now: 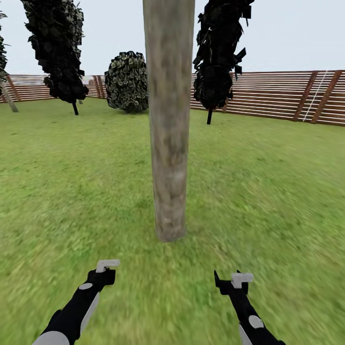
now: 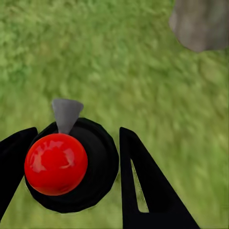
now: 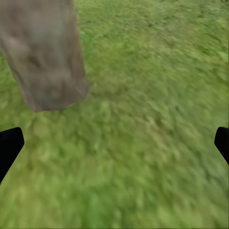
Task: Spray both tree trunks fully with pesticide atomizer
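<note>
Head view: a thick, mottled grey-brown tree trunk (image 1: pixel 168 120) is seen rising from the grass floor (image 1: pixel 268 191) at the centre of the frame, its base just above the two arms. The left end effector (image 1: pixel 106 269) is seen at the lower left and the right end effector (image 1: pixel 235 281) at the lower right, both hovering over the grass on the near side of the trunk. A brown slatted fence (image 1: pixel 278 96) is seen across the upper part of the frame, with two dark cypress-like trees (image 1: pixel 60 52) and a rounded bush (image 1: pixel 126 81) before it.

In the left wrist view, the pesticide atomizer (image 2: pixel 71 164) is seen clamped between the black fingers (image 2: pixel 143 186) of the left end effector (image 2: pixel 71 167); its round black body fills the gap, with a glossy red ball on it and a pale grey nozzle pointing away over the grass. A corner of the trunk (image 2: pixel 200 24) is seen at the upper right.

In the right wrist view, the fingers (image 3: pixel 9 145) of the right end effector (image 3: pixel 114 148) are seen spread wide at the frame's two edges, with nothing between them but grass. The trunk base (image 3: pixel 45 57) is seen at the upper left.
</note>
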### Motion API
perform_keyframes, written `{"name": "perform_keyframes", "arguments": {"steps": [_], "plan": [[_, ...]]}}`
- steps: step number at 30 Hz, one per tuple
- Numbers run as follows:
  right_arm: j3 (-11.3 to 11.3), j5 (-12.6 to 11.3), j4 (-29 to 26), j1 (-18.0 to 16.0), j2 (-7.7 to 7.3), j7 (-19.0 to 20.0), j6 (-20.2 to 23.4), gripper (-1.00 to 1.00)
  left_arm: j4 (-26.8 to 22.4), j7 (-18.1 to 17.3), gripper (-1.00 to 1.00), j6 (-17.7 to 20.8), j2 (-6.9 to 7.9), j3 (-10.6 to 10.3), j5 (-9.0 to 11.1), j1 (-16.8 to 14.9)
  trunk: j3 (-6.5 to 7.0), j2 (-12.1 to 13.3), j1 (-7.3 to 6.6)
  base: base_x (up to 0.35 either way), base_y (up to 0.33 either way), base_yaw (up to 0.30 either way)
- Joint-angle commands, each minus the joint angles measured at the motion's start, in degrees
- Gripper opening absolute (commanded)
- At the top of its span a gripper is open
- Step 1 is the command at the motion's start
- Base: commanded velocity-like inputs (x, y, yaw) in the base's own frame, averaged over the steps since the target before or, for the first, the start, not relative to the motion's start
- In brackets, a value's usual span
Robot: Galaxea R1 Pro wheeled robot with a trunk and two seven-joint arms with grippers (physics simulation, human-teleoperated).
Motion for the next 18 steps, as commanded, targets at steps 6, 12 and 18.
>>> {"name": "perform_keyframes", "arguments": {"steps": [6,12,18], "plan": [[-0.09,0.13,-0.06,0.00,0.00,-0.24,0.00,1.00,0.03,-0.17,-1.00,-0.10,0.06,0.13,-0.01,0.00,0.00,0.00,0.00,0.329,-0.067,0.000],[-0.36,-0.04,-0.64,-0.08,0.00,-0.27,0.00,1.00,-1.23,-0.21,-1.00,-0.11,0.61,-0.08,-0.08,-0.13,0.00,0.00,0.00,0.286,-0.113,0.000],[-0.43,0.05,-1.07,-0.09,-0.07,-0.26,-0.10,1.00,-1.36,-4.08,-1.00,-0.25,0.66,-0.60,-0.51,-0.06,0.00,0.00,0.00,0.078,-0.034,0.000]]}}
